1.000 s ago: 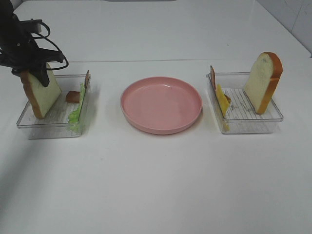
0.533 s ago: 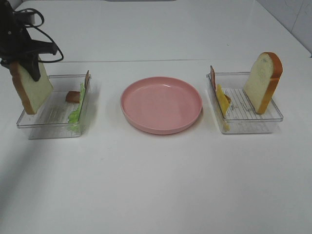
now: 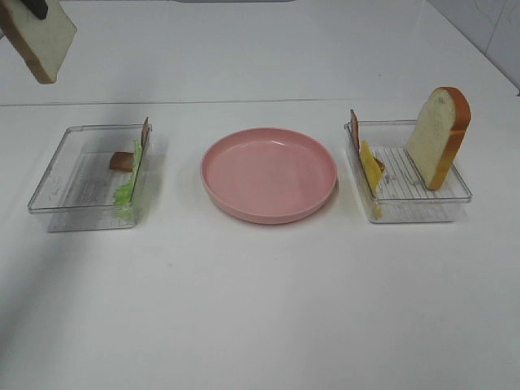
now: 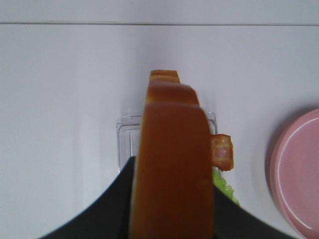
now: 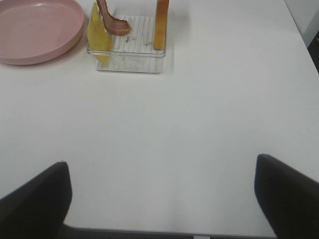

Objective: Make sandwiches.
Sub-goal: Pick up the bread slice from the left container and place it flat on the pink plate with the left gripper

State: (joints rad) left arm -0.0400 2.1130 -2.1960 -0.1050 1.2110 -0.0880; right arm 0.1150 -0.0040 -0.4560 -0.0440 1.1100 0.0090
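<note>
A toy bread slice (image 3: 36,36) with brown crust hangs high above the table at the far left. My left gripper (image 3: 36,6) is shut on its top, mostly cut off by the frame edge. In the left wrist view the slice's crust (image 4: 172,159) fills the space between the dark fingers (image 4: 117,209). Below it is the left tray (image 3: 81,175), which holds lettuce (image 3: 127,191) and bacon (image 3: 122,160). My right gripper (image 5: 162,199) stands open over bare table, well short of the right tray (image 5: 130,50). The exterior view does not show this gripper.
The round pink plate (image 3: 268,173) sits mid-table between the trays. The right tray (image 3: 406,175) holds an upright bread slice (image 3: 439,134), yellow cheese (image 3: 370,166) and a bacon strip (image 3: 354,130). White table stretches in front of all three.
My left gripper has lifted the bread slice up out of the left tray, to the top left edge of the exterior view. The right gripper and the other items stayed put.
</note>
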